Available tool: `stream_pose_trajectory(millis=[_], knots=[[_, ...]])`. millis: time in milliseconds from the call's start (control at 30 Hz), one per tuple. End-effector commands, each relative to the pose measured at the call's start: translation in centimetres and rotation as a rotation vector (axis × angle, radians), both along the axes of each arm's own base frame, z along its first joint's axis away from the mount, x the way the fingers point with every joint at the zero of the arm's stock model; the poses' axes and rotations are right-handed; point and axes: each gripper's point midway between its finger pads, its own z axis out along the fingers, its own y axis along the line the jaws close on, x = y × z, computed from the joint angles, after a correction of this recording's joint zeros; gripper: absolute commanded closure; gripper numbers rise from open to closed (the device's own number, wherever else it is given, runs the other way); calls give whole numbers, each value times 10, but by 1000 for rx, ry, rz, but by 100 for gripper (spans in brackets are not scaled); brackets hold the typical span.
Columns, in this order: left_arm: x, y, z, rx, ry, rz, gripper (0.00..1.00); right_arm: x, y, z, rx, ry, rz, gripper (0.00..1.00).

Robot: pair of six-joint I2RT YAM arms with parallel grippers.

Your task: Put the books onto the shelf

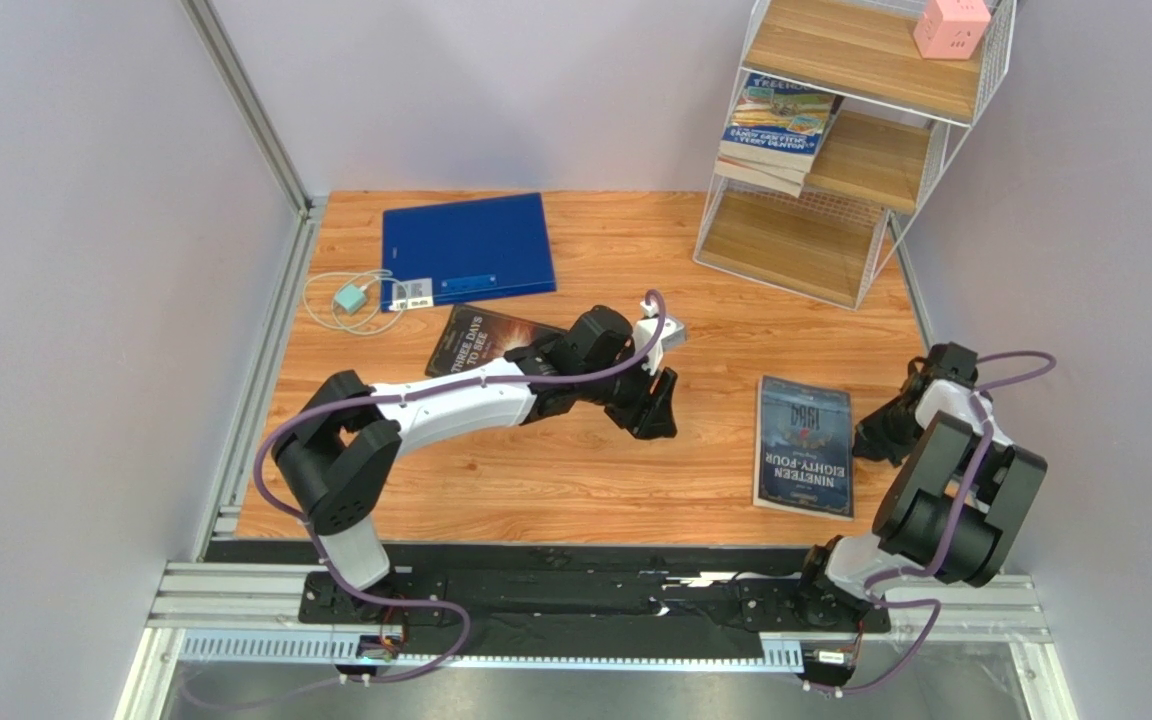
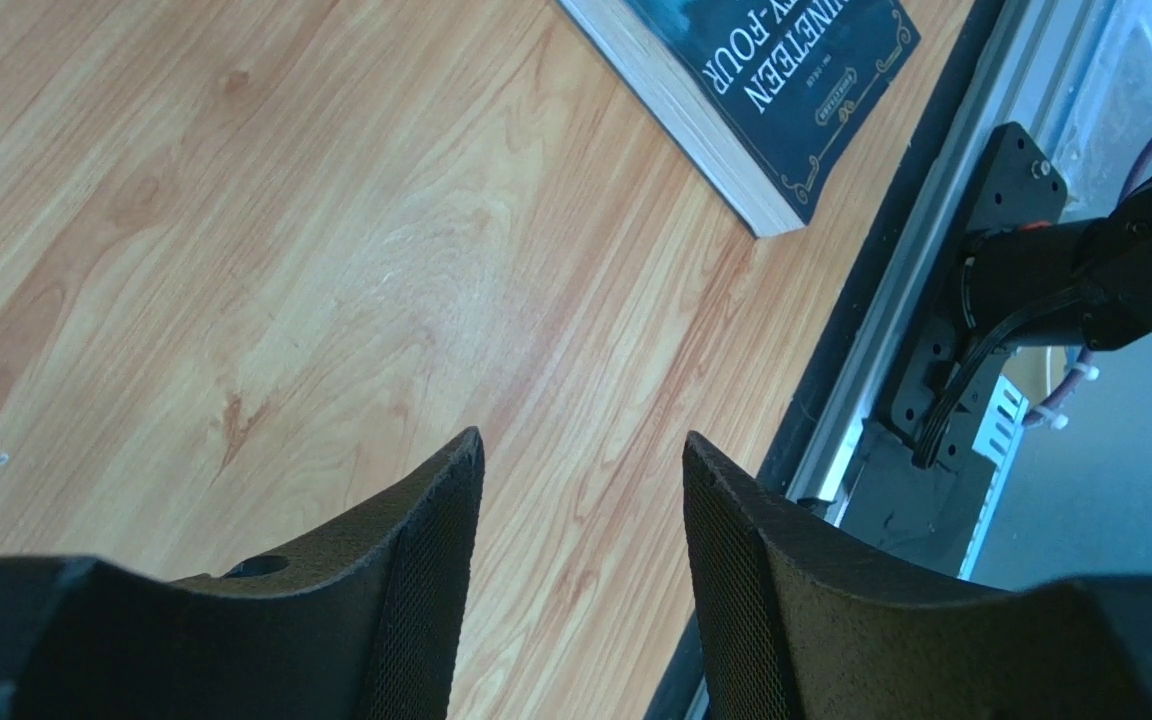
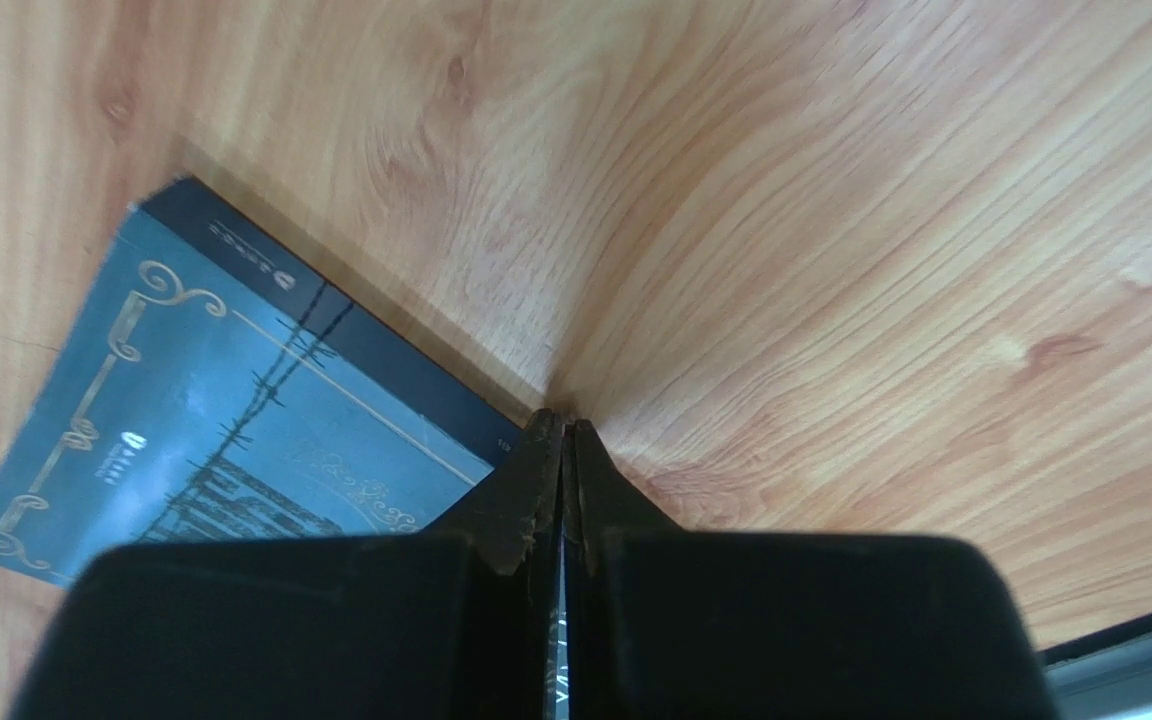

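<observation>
The navy "Nineteen Eighty-Four" book [image 1: 805,443] lies flat on the table at the right. My right gripper [image 1: 880,438] is shut, its tips [image 3: 560,423] down on the wood right against that book's [image 3: 237,420] dark edge; nothing clearly sits between the fingers. My left gripper [image 1: 657,408] hovers open over bare wood mid-table, empty [image 2: 582,450], with the navy book's corner [image 2: 778,75] ahead of it. The dark "Three Days to See" book [image 1: 477,342] lies partly under the left arm. Other books [image 1: 775,132] are stacked on the middle board of the white wire shelf [image 1: 793,240].
A large blue binder [image 1: 467,248] lies at the back left, with a small teal device [image 1: 349,297] and a white tag [image 1: 411,294] beside it. A pink cube [image 1: 952,27] sits on the shelf's top board. Walls close in on both sides.
</observation>
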Motion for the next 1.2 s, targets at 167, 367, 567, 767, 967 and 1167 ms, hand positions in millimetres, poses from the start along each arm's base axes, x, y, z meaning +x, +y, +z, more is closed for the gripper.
stream_pose_trajectory(millis=[167, 367, 567, 767, 967, 1167], knots=[[-2, 17, 14, 5, -68, 16, 42, 8, 27, -24, 25, 20, 88, 100], [-4, 26, 3, 34, -56, 39, 42, 24, 83, -25, 42, 35, 264, 100], [-1, 40, -17, 113, -42, 100, 42, 48, 165, -3, 20, -7, 487, 100], [8, 62, -25, 183, -43, 169, 42, 62, 270, -6, 4, 53, 794, 100], [20, 94, -27, 211, -40, 250, 41, 64, 326, 2, -127, 46, 931, 100], [36, 129, -32, 244, -31, 322, 41, 62, 303, 53, -130, -131, 797, 100]])
